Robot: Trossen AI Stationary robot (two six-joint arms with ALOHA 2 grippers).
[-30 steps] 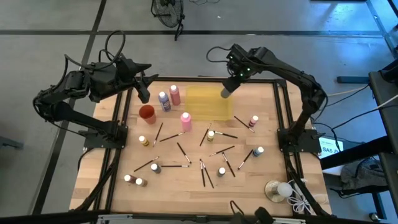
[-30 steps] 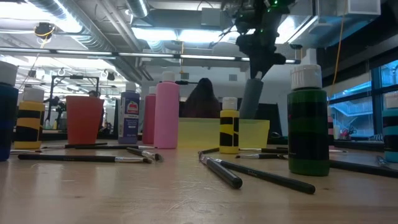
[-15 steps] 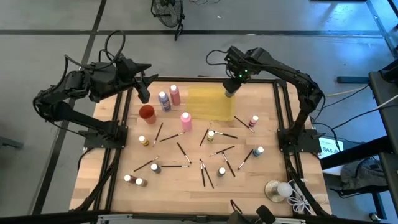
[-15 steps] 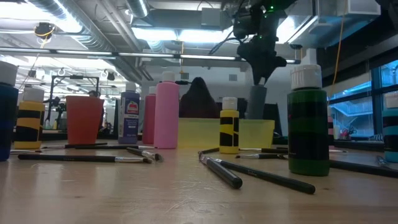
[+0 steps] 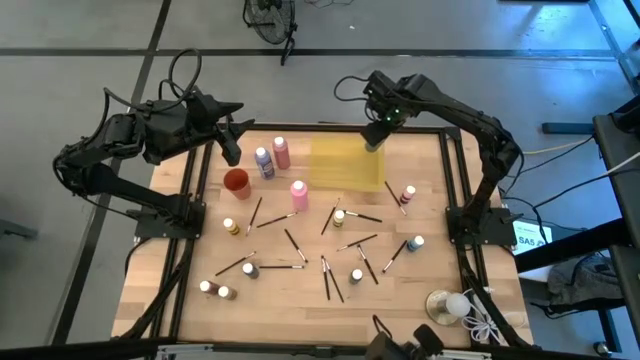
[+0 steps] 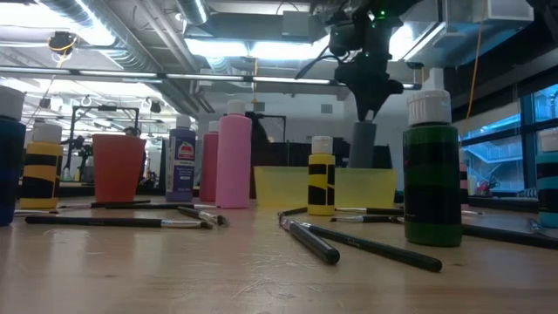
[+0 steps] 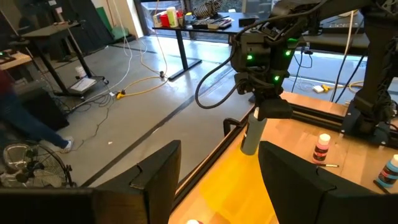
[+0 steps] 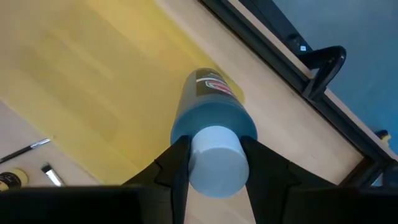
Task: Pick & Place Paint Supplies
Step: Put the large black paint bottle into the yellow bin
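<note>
My right gripper (image 5: 381,122) hangs over the far right corner of the yellow tray (image 5: 340,170), shut on a grey-blue, white-capped paint bottle (image 6: 362,144). The bottle stands upright, and the tray's wall hides its lower end in the low view. Raised over the table's far left corner, my left gripper (image 5: 232,142) is open with nothing between its fingers (image 7: 158,177). More bottles, such as a pink one (image 5: 298,194), stand on their bases on the wood. Dark-handled brushes (image 5: 330,280) lie flat there. My right gripper pinches the bottle's white cap (image 8: 214,158) between its two fingers, one on each side. The fingers come from above, pointing down. The bottle's body (image 8: 214,115) hangs upright below them over the tray's corner; I cannot tell whether its base touches the tray.
A red cup (image 5: 236,182), a purple bottle (image 5: 264,162) and a dark pink one (image 5: 282,152) stand left of the tray. Small bottles (image 5: 409,193) and brushes cover the table's middle and near part. A clear dish with a white ball (image 5: 447,305) sits at the near right corner.
My right gripper has tipped further toward pointing straight down, and the bottle has swung from slanted to upright, its lower end moving toward the table's right edge. The yellow tray has slid a little toward the right edge.
</note>
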